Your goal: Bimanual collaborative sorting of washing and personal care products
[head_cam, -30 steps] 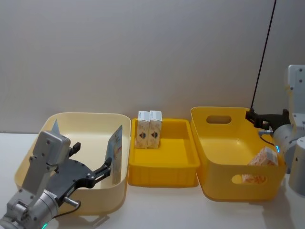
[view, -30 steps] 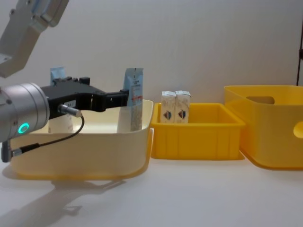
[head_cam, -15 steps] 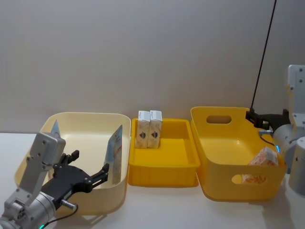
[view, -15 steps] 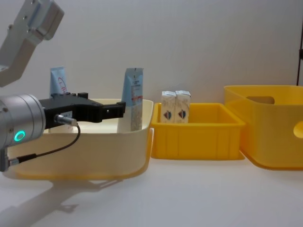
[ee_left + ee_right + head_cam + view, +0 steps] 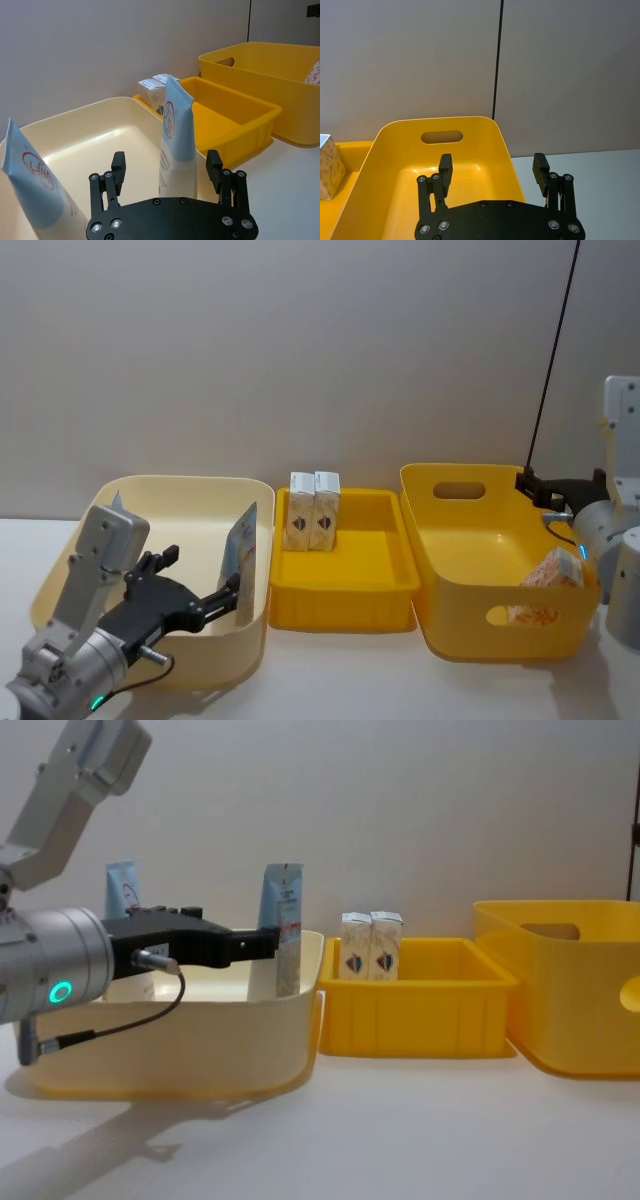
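tubes: red script "hitt" read on left tube [image 5: 35,186]; right tube [image 5: 175,135] print not legible. both stood in cream tub [image 5: 150,483]. left gripper [image 5: 200,572] held open at right tube. two cartons [image 5: 313,510] in tray [image 5: 345,606]. right gripper [image 5: 492,162] open over yellow tub [image 5: 440,119].

Counting up now: two pale blue tubes, the left tube [image 5: 122,885] and the right tube [image 5: 243,556]. Small cartons, that's three: two blue-print cartons [image 5: 312,511] side by side, plus one red-print carton [image 5: 553,575]. Containers, three again: one cream tub [image 5: 180,481], one yellow tray [image 5: 345,612], one yellow tub [image 5: 462,645].
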`<move>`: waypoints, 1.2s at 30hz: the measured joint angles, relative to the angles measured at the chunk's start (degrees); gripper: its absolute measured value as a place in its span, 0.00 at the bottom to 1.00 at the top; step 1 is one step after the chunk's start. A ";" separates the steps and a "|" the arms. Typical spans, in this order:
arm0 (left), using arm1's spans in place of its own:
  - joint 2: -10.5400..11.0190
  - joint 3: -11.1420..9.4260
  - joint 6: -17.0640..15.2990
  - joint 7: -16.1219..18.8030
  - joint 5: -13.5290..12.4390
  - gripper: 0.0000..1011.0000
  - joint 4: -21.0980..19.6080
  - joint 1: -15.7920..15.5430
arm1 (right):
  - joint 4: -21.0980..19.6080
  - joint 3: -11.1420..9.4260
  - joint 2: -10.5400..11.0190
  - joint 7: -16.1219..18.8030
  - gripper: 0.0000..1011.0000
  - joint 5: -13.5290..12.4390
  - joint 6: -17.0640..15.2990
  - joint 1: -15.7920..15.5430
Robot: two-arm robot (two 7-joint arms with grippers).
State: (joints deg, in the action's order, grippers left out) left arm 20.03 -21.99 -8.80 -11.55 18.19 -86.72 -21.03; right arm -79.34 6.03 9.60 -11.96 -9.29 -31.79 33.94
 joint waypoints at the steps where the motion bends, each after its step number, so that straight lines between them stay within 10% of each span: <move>1: -0.09 -0.05 0.04 -0.09 -0.06 0.99 0.14 -0.14 | 0.00 0.00 0.00 0.00 0.99 0.00 0.00 0.00; 36: -4.39 -1.98 2.76 -4.46 -2.75 0.99 9.95 -7.48 | 0.00 0.00 0.00 0.00 0.99 0.00 0.00 0.00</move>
State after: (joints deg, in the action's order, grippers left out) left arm 15.64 -23.97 -6.04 -16.01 15.45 -76.77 -28.51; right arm -79.34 6.03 9.60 -11.96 -9.29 -31.79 33.94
